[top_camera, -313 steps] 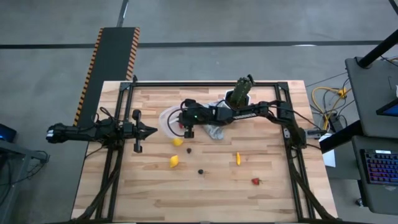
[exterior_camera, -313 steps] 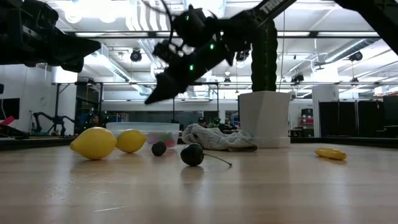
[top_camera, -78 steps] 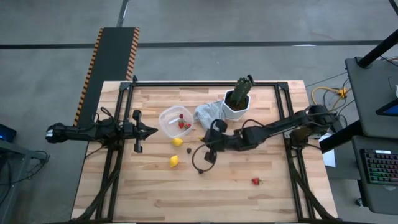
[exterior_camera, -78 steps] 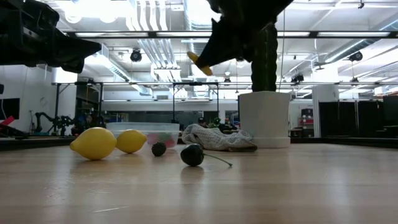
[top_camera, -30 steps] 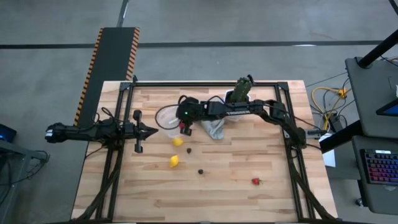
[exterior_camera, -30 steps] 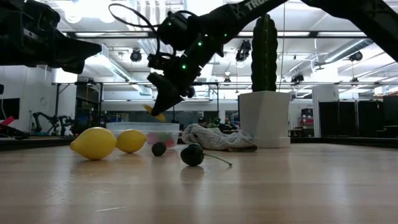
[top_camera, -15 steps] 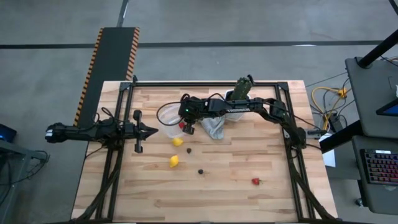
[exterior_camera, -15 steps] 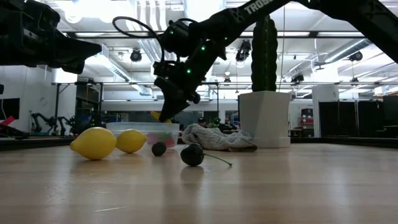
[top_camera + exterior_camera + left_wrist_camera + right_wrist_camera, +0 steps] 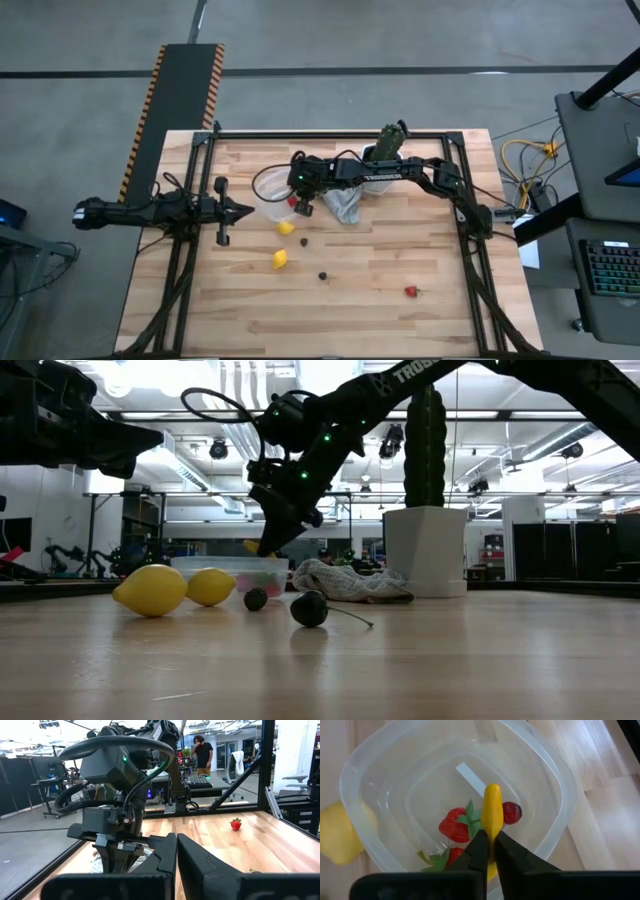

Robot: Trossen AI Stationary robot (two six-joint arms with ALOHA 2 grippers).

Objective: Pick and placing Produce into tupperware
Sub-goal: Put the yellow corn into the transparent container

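Observation:
My right gripper [image 9: 491, 840] hangs over the tupperware [image 9: 555, 775], shut on a thin yellow-orange piece [image 9: 493, 810]. In the clear tupperware [image 9: 265, 190] lie two strawberries [image 9: 455, 826] and a small dark red piece [image 9: 511, 812]. Two lemons [image 9: 286, 228] [image 9: 280, 260], two dark pieces [image 9: 304, 241] [image 9: 323, 275] and one strawberry [image 9: 410, 292] rest on the wooden table. My left gripper [image 9: 245, 211] waits at the left edge, shut, with nothing in it. My right gripper pinches the middle of the yellow-orange piece [image 9: 492, 831] between its two fingertips. The fingers slant down from the table's right side and the piece lies crosswise to them at their tips. It hangs clear above the tupperware's inside, one end [image 9: 252, 546] just above the rim.
A grey cloth [image 9: 345, 205] and a white pot with a green cactus [image 9: 385, 150] stand right of the tupperware, under my right arm. One lemon [image 9: 337, 840] lies close against the tupperware's outer wall. A person stands in the room beyond the table [image 9: 202, 750].
My right gripper has tipped a little steeper over the tupperware, and the yellow-orange piece has sunk to about the level of the rim. It is still between the fingers.

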